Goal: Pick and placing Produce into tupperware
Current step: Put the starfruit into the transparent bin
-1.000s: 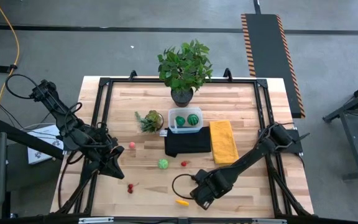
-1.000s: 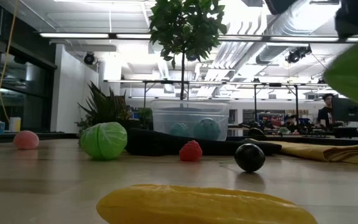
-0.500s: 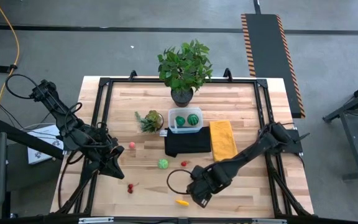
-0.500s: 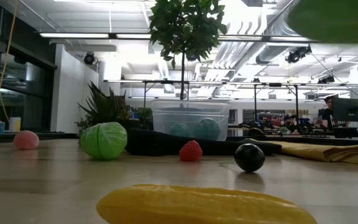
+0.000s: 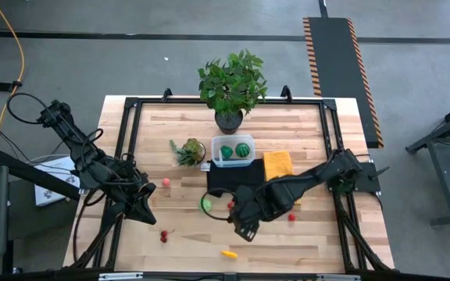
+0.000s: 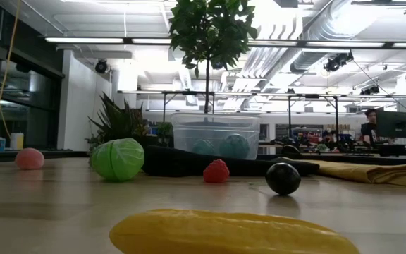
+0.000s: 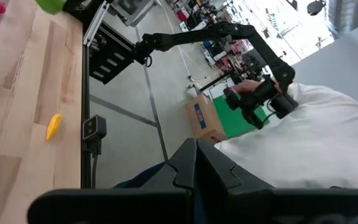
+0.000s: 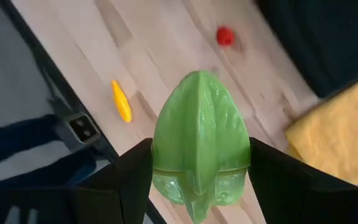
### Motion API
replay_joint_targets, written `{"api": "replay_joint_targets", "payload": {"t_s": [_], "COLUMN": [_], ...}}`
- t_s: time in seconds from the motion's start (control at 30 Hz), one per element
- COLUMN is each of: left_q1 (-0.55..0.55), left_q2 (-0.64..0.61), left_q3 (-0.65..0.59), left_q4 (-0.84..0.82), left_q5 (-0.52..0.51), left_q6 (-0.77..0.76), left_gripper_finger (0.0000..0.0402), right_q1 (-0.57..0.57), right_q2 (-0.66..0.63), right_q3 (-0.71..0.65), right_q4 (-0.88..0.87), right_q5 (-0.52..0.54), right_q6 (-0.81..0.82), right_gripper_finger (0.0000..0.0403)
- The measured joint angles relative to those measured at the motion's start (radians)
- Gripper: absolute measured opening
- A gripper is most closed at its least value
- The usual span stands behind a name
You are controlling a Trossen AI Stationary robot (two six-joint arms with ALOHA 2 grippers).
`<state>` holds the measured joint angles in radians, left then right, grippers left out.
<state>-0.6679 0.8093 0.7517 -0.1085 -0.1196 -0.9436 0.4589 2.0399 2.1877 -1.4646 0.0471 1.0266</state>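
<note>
At the lower middle of the high view, the right gripper (image 8: 199,186) hangs above the table (image 5: 178,242), jaws closed on a light green star fruit (image 8: 200,140). The left gripper (image 7: 196,177), jaws pressed together and empty, waits at the left edge. Beyond lie a yellow piece (image 5: 229,253), cabbage (image 6: 118,159) and black cloth (image 5: 226,178). The tupperware (image 5: 233,151) holds two striped balls (image 5: 243,149) before a potted plant (image 5: 232,84).
</note>
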Motion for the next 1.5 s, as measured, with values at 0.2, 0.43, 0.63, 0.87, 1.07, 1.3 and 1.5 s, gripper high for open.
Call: {"api": "replay_joint_targets", "payload": {"t_s": [0.2,0.43,0.63,0.87,1.07,1.3,1.5], "left_q1": [0.000,0.000,0.000,0.000,0.000,0.000,0.000], "left_q2": [0.000,0.000,0.000,0.000,0.000,0.000,0.000], "left_q3": [0.000,0.000,0.000,0.000,0.000,0.000,0.000], "left_q4": [0.000,0.000,0.000,-0.004,-0.006,-0.006,-0.006], "left_q5": [0.000,0.000,0.000,-0.003,-0.020,-0.077,-0.151], "left_q6": [0.000,0.000,0.000,0.000,0.000,0.000,0.000], "left_gripper_finger": [0.0001,0.0001,0.0001,0.0001,0.0001,0.0001,0.0001], "right_q1": [-0.028,-0.043,-0.045,-0.053,-0.062,-0.083,-0.111], "right_q2": [0.000,-0.035,-0.079,-0.123,-0.170,-0.243,-0.307], "right_q3": [0.119,0.151,0.139,0.138,0.138,0.138,0.138], "right_q4": [-0.109,-0.106,-0.107,-0.106,-0.107,-0.106,-0.106], "right_q5": [0.059,0.108,0.162,0.210,0.252,0.331,0.423], "right_q6": [-0.062,-0.104,-0.111,-0.136,-0.165,-0.215,-0.268], "right_gripper_finger": [0.0218,0.0218,0.0218,0.0218,0.0218,0.0218,0.0218]}}
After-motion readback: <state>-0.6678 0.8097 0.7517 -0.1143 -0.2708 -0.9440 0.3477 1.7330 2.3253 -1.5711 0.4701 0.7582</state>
